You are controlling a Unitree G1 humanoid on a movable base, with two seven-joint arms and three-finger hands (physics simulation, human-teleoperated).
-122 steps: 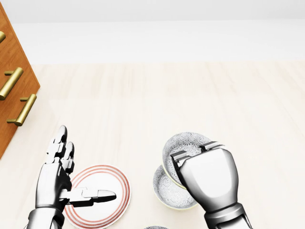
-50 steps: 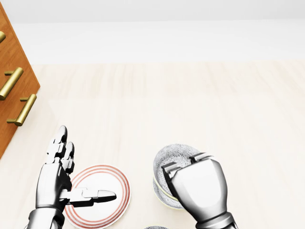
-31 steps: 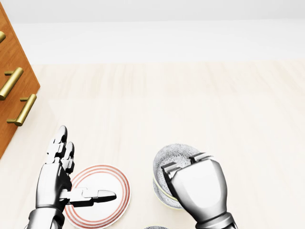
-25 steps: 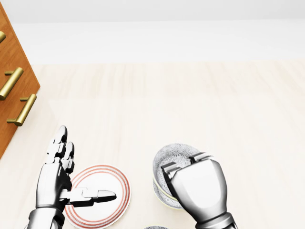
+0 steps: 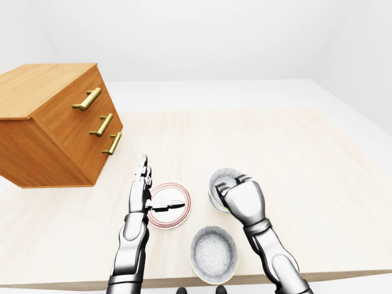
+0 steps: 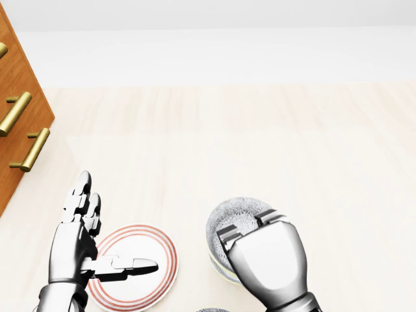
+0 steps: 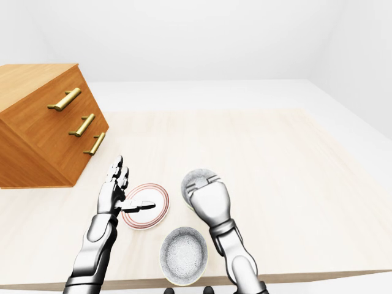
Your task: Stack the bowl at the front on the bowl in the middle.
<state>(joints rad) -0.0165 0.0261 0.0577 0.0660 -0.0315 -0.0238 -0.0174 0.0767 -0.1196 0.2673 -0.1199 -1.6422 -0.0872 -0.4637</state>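
A grey patterned bowl [image 6: 227, 216] is held just above a second bowl of the same kind, whose rim [image 6: 217, 265] shows just below it at the head view's lower middle. My right hand [image 6: 246, 224] covers the upper bowl's near side, with its fingers curled over the rim and shut on it. A third patterned bowl [image 5: 213, 254] stands alone near the table's bottom edge in the left-eye view. My left hand [image 6: 104, 237] is open, fingers up and thumb out, over a white plate with red rings [image 6: 140, 287].
A wooden dresser [image 5: 55, 122] with brass handles stands on the table at the left. The pale wooden tabletop [image 5: 275, 141] stretches up and to the right. Its bottom edge [image 5: 343, 274] runs just below the lone bowl.
My right hand has carried its bowl down and left until it was just over the other bowl, and in the last half second it slid slightly further left. The left hand has not moved.
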